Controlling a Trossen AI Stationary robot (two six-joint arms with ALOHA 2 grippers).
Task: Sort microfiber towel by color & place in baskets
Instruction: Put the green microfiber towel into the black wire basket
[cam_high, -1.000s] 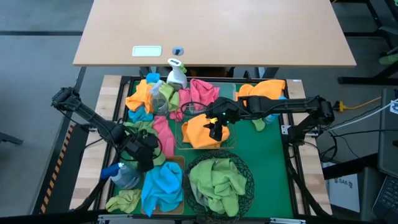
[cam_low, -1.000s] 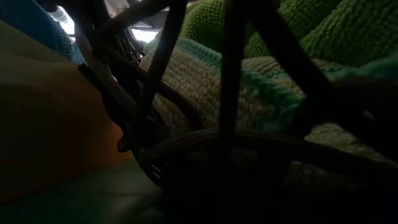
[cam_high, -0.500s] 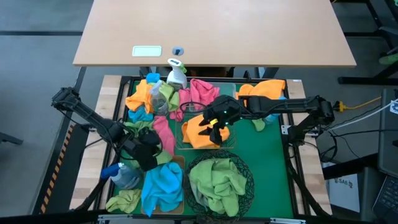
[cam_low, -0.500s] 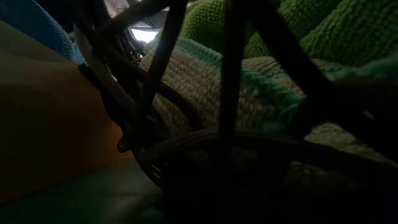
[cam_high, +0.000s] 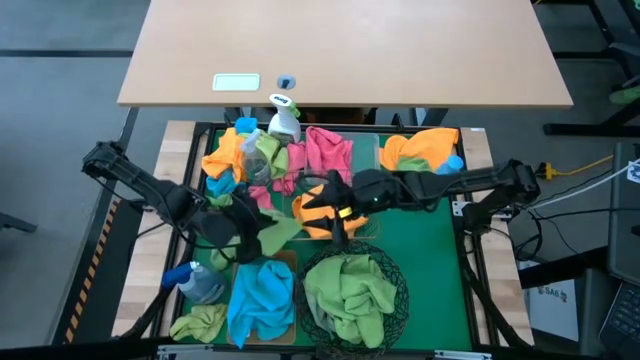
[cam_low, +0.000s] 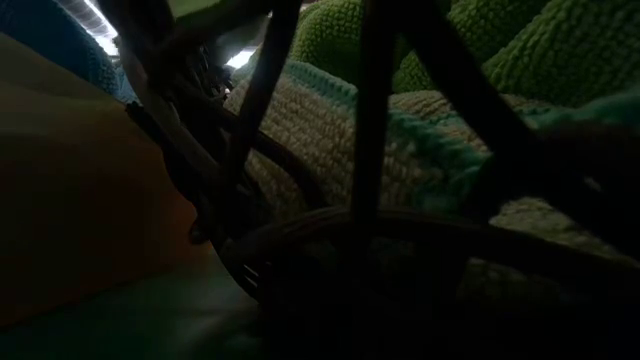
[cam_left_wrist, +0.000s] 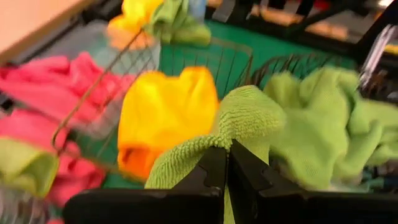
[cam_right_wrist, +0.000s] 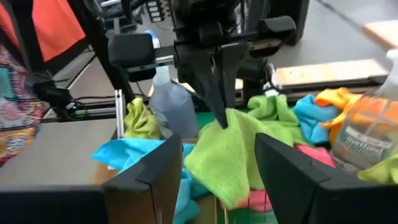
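Since 1 second earlier, the left gripper (cam_left_wrist: 227, 163) had shut its fingers on a corner of a green towel (cam_high: 277, 229) and lifted it off the pile, while the right gripper (cam_high: 335, 222) had moved over the near rim of the clear wire basket (cam_left_wrist: 205, 53).

Pinching 1 corner let the green towel hang free of the pink towels (cam_high: 262, 206) beside it, and it hung near the middle of the tabletop, just left of the clear wire basket, not yet over any container. By colour, its likely home was the round black wire-mesh basket (cam_high: 392, 268) at the near edge, which already held a heap of green towels (cam_high: 348, 290).

The right gripper's fingers stood half open and held nothing; they hovered over the orange towel (cam_high: 318, 208) lying in the clear wire basket.

To the left of the round basket, the tan bin (cam_high: 288, 259) held blue towels (cam_high: 262, 295). At the far right corner, an orange towel (cam_high: 425, 146) lay on the tabletop with a bit of blue beside it. Unsorted orange, green, blue and pink towels remained heaped at the far left around a spray bottle (cam_high: 284, 121). A second spray bottle (cam_high: 200, 281) lay at the near left.
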